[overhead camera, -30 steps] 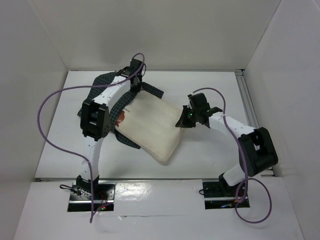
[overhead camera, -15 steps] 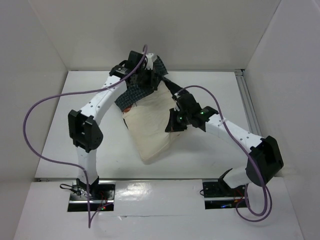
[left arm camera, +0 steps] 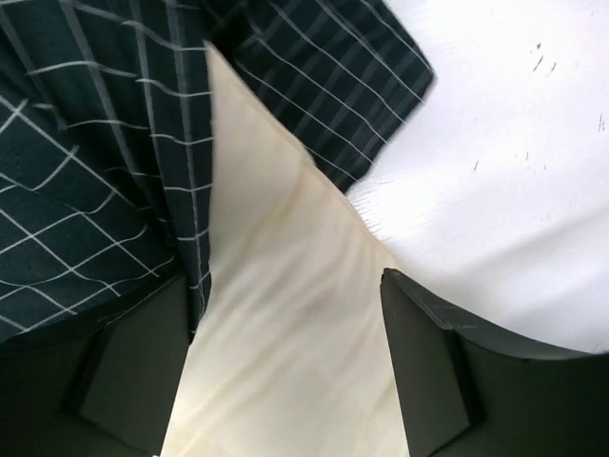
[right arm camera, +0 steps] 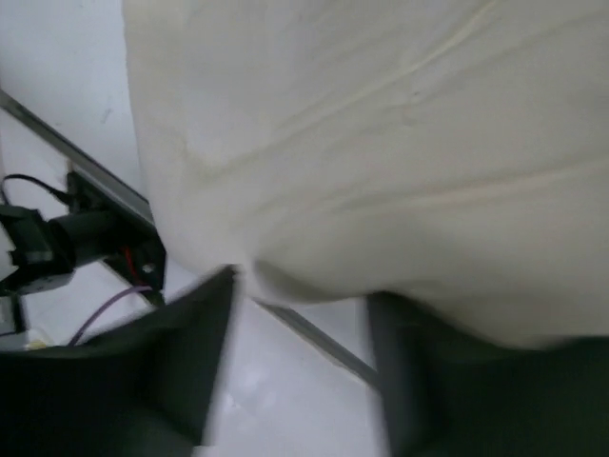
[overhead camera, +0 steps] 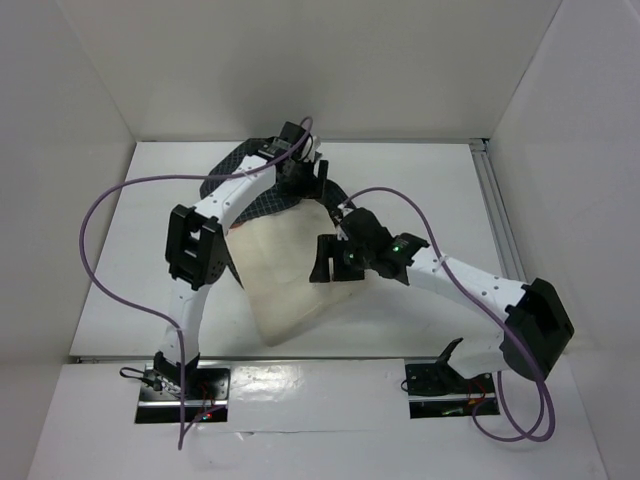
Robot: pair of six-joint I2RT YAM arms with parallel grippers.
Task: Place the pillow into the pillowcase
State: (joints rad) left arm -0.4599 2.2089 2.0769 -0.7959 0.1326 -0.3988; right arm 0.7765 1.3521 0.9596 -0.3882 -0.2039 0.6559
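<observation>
Both released: left gripper (left arm camera: 285, 286) over pillow (overhead camera: 285, 275), pillowcase (overhead camera: 250, 185) near table's (overhead camera: 420, 170) far edge; right gripper (right arm camera: 303, 286) at pillow's right side.

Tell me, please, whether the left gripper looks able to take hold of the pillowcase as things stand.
Probably not. The left gripper stands open right at the pillowcase, whose checked edge lies beside one jaw with nothing between. The pillow fills the gap itself, so closing here might catch only that.
</observation>
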